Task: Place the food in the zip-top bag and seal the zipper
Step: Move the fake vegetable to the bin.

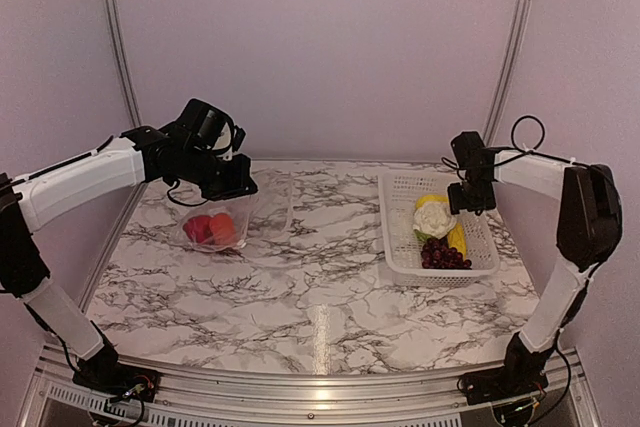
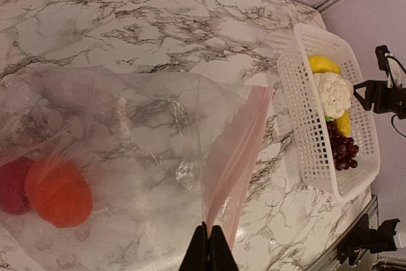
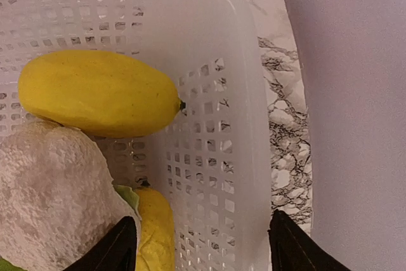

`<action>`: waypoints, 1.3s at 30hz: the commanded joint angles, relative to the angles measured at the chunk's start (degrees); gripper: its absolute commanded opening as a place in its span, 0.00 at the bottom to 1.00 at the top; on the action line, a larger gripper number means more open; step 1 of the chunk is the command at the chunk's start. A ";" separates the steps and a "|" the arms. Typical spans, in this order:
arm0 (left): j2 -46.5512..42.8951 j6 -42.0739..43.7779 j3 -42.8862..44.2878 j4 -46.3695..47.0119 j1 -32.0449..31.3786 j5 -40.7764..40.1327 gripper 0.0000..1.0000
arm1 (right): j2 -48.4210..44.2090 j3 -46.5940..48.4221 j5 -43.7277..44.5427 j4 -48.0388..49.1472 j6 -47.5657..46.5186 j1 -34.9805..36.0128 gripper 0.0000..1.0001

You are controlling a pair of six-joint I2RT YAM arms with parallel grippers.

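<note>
The clear zip-top bag (image 1: 262, 215) lies at the left with the red pepper (image 1: 197, 228) and the orange fruit (image 1: 222, 229) inside. My left gripper (image 1: 236, 188) is shut on the bag's mouth edge and holds it up; in the left wrist view the jaws (image 2: 208, 245) pinch the pinkish zipper strip (image 2: 238, 150) above the bag (image 2: 139, 125), the orange fruit (image 2: 59, 193) and the pepper (image 2: 11, 185). My right gripper (image 1: 468, 203) is open and empty over the basket's right side (image 3: 200, 245), beside the cauliflower (image 3: 51, 201) and two yellow pieces (image 3: 95, 93). The grapes (image 1: 443, 253) lie in the basket.
The white lattice basket (image 1: 397, 247) stands at the right and holds the cauliflower (image 1: 434, 217), yellow pieces (image 1: 457, 238) and grapes. It also shows in the left wrist view (image 2: 311, 131) and the right wrist view (image 3: 216, 93). Walls close in at the back and both sides.
</note>
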 commanded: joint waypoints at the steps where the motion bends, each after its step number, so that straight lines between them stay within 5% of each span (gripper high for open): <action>1: -1.91 0.60 -0.74 -0.15 0.04 0.07 0.00 | 2.18 3.10 -5.29 -0.65 -0.88 2.37 0.67; 9: -0.34 0.54 0.73 -0.31 0.04 0.48 0.00 | 4.60 6.36 -12.12 -1.15 3.04 5.55 0.67; 29: 0.50 1.04 2.11 -1.01 0.04 0.75 0.00 | -1.43 8.29 -10.68 -8.48 1.03 5.59 0.67; 39: 0.94 1.23 3.17 -1.68 0.04 1.17 0.00 | -5.35 1.93 -14.47 -8.91 0.00 3.70 0.54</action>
